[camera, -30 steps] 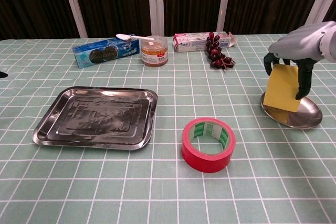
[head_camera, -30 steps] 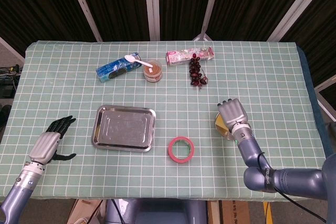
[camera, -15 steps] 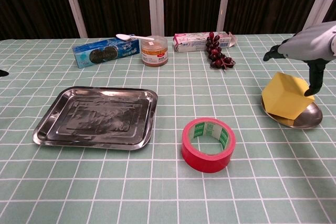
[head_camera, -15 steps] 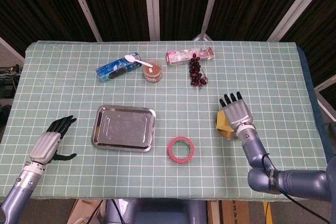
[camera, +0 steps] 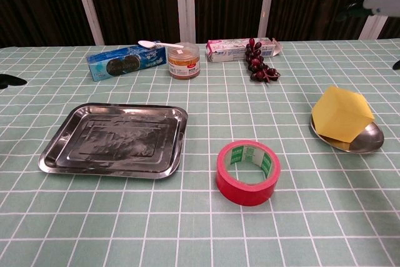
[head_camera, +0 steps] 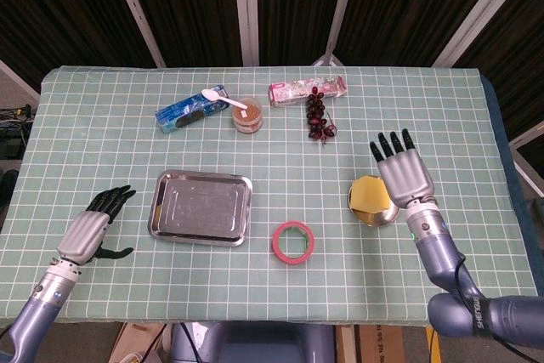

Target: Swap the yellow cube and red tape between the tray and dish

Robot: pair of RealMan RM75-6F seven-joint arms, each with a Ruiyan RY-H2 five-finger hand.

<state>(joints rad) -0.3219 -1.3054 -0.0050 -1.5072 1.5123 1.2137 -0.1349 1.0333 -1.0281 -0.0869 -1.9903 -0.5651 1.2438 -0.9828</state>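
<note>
Yellow cube (camera: 342, 117) tilted in dish (camera: 369, 140) at right, right hand (head_camera: 403, 174) spread beside it, left hand (head_camera: 92, 229) spread at near left, red tape (camera: 248, 172) on table near empty tray (camera: 116, 139)

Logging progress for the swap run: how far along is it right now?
Done: the yellow cube sits in the dish, tilted on an edge, with the right robot hand open and clear of it. In hand: nothing; the left robot hand is open over the table beside the tray. Left: the red tape lies on the table between tray and dish and needs to go into the tray, which holds nothing.
</note>
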